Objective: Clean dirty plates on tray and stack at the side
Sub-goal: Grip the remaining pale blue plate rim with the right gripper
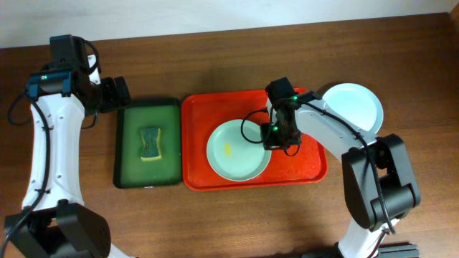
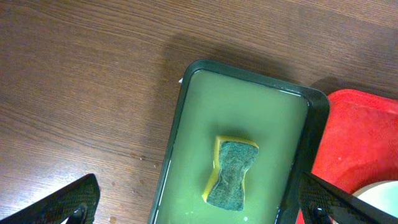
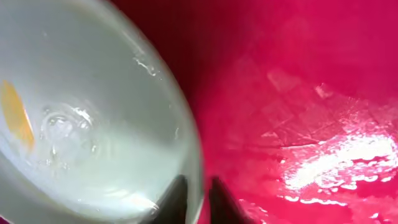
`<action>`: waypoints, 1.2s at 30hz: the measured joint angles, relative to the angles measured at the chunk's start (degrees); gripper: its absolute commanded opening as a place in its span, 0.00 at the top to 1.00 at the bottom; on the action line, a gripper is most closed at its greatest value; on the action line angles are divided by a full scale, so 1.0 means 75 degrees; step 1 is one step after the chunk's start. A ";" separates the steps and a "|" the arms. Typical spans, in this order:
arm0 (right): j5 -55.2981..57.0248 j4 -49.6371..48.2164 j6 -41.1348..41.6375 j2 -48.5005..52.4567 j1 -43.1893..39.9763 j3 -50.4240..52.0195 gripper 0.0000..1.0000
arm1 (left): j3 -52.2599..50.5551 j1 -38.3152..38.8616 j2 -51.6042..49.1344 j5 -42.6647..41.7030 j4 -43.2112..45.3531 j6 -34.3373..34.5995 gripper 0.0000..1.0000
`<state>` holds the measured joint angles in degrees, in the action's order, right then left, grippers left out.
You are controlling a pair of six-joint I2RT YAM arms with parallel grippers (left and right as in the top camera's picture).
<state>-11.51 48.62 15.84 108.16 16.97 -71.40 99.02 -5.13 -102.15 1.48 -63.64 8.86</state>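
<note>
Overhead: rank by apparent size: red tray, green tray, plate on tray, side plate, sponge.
1. red tray
2. green tray
3. plate on tray and side plate: look alike, unranked; the arm hides part of one
4. sponge

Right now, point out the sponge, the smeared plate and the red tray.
sponge (image 2: 231, 174): left wrist view, green top.
smeared plate (image 1: 241, 155): overhead view, bare centre.
red tray (image 1: 195, 143): overhead view, left floor.
</note>
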 measured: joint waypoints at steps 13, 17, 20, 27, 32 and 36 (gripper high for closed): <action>0.0006 0.0694 0.0119 0.0000 -0.0006 0.0032 0.73 | 0.0000 0.0000 0.0000 0.0000 0.0000 0.0000 0.01; -0.0003 0.0723 0.0114 0.0000 -0.0006 0.0035 0.60 | 0.0000 0.0003 0.0000 0.0000 0.0000 0.0000 0.01; 0.0000 0.0758 0.0119 0.0000 -0.0006 0.0035 0.60 | 0.0000 0.0000 0.0000 0.0000 0.0000 -0.0003 0.01; -0.0006 0.0822 0.0134 0.0000 -0.0006 0.0035 0.46 | 0.0000 0.0003 0.0000 0.0000 0.0000 0.0000 0.01; -0.0032 0.1070 0.0204 0.0000 -0.0006 0.0035 0.57 | 0.0000 0.0000 0.0000 0.0000 0.0000 0.0000 0.01; -0.0061 0.1090 0.0353 0.0000 -0.0006 0.0038 0.18 | 0.0000 0.0003 0.0000 0.0000 0.0000 0.0000 0.01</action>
<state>-11.97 56.80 18.48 108.16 16.93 -71.11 99.02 -5.10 -102.15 1.48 -63.64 8.86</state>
